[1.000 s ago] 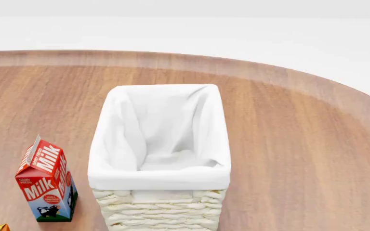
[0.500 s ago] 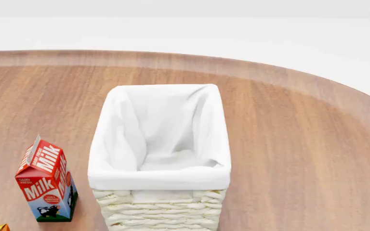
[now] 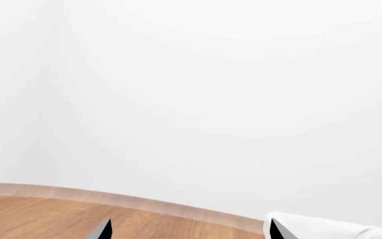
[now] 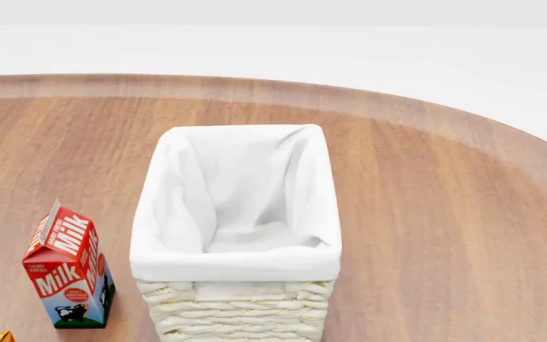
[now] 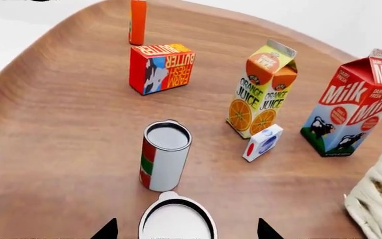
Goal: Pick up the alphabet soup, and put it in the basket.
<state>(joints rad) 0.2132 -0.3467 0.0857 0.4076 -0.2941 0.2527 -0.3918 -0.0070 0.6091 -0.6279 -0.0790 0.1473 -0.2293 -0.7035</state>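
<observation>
Nothing moved; right hand (image 5: 184, 233) straddles alphabet soup (image 5: 176, 224).

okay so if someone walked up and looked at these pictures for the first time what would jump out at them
The tall white-lined basket fills the middle of the head view, empty, with a milk carton standing at its left. In the right wrist view a cluster stands on the wooden table: a red-and-green can, an orange juice carton and a butter box. A white can lid sits between the right gripper's jaws.
</observation>
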